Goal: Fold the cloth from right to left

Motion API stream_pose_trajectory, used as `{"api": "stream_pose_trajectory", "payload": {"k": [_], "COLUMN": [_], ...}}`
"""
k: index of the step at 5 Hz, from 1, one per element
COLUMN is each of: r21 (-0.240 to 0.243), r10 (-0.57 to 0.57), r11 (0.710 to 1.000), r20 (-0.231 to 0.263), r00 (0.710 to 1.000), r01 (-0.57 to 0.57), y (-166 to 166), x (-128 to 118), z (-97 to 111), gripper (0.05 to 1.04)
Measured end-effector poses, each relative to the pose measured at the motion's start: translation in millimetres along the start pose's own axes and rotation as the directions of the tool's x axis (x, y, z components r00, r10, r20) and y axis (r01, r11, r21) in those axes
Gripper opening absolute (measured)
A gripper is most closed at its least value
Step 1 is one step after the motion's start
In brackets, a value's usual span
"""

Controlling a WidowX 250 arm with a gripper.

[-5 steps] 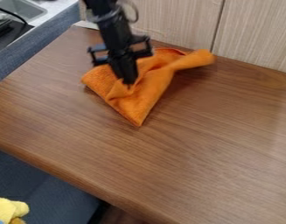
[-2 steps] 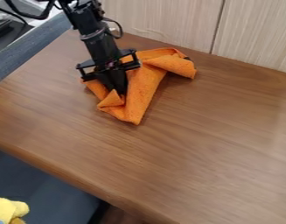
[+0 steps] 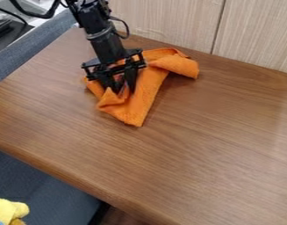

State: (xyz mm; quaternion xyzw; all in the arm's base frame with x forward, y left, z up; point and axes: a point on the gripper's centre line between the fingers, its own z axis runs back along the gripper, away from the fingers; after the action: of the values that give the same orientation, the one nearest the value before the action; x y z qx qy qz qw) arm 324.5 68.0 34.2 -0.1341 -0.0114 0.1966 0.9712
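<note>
The orange cloth (image 3: 142, 99) lies bunched on the wooden counter (image 3: 198, 154), towards the panelled wall (image 3: 169, 22), with a rolled flap sticking out at the view's right. The tool (image 3: 124, 90) is down at the cloth's left part, its fingers a little apart, with a crumpled peak of fabric by the tips. The fold looks mostly made, though untidy. If the tool lifts with fabric caught on a finger (the peak sits very close), the layers could be dragged open. Closing here might pinch several layers together and bunch them further.
</note>
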Motion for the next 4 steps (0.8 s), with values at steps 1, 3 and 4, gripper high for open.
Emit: {"api": "stream_pose_trajectory", "payload": {"k": [1,3,4], "r21": [0.035,0.083,0.121], "r10": [-0.02,-0.113,-0.148], "r11": [0.999,0.991,0.984], "r20": [0.003,0.058,0.117], "r00": [1.0,0.992,0.982], "r01": [0.02,0.108,0.133], "y": [-4,-35,-48], "x": [-5,-6,-8], "z": [4,35,62], "gripper": [0.962,0.999,0.999]}}
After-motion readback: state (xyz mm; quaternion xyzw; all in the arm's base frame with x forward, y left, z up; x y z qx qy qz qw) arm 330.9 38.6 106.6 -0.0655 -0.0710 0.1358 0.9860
